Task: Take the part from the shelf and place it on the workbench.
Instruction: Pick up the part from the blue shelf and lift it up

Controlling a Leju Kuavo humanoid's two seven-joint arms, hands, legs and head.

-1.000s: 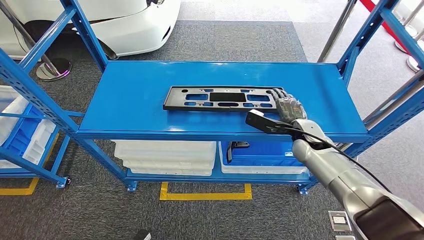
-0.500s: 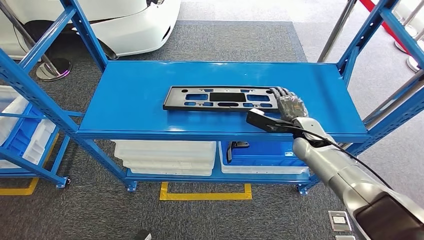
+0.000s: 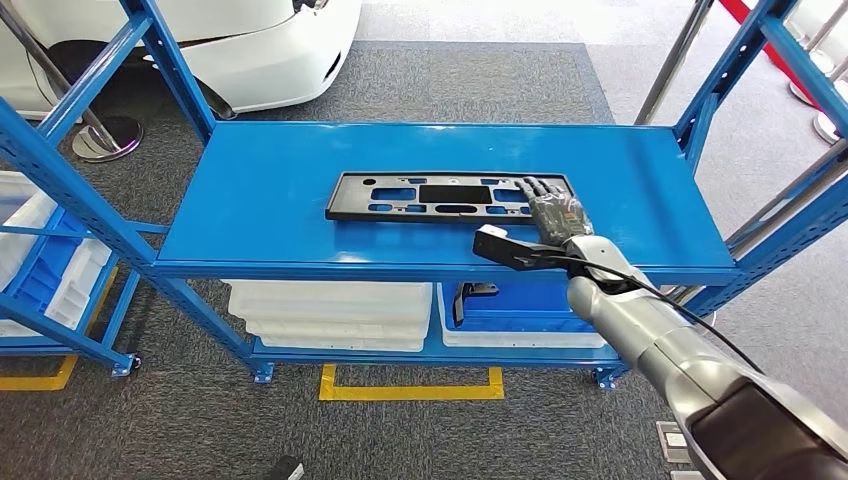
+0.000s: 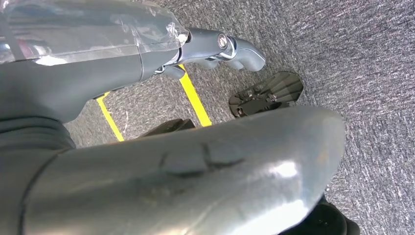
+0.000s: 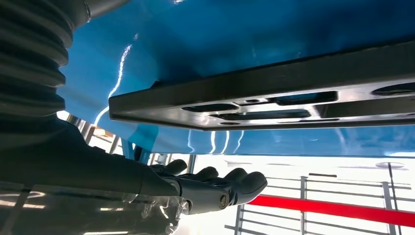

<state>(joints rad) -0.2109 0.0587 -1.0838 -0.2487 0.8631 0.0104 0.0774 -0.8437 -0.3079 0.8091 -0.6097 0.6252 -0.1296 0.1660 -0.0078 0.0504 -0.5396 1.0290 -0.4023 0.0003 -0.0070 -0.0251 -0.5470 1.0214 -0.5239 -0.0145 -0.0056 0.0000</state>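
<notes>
The part [image 3: 440, 195] is a long flat black plastic frame with several cut-outs, lying on the top board of the blue shelf [image 3: 270, 190]. My right hand [image 3: 550, 210] reaches over the shelf's front edge, its fingers stretched out above the part's right end. In the right wrist view the part [image 5: 274, 93] lies flat on the blue board, and my right hand [image 5: 215, 188] is spread beside it with a gap between them and nothing in its grasp. My left hand [image 4: 220, 46] hangs over the grey carpet and holds nothing.
Blue uprights [image 3: 170, 65] stand at the shelf's corners. White bins [image 3: 330, 310] and a blue bin [image 3: 520, 310] sit on the lower level. Another blue rack [image 3: 50, 260] stands at the left, a white car [image 3: 260, 40] behind. Yellow tape [image 3: 410, 390] marks the floor.
My right hand has slid left and a little further in, from beside the part's right end to over it. The part has not moved.
</notes>
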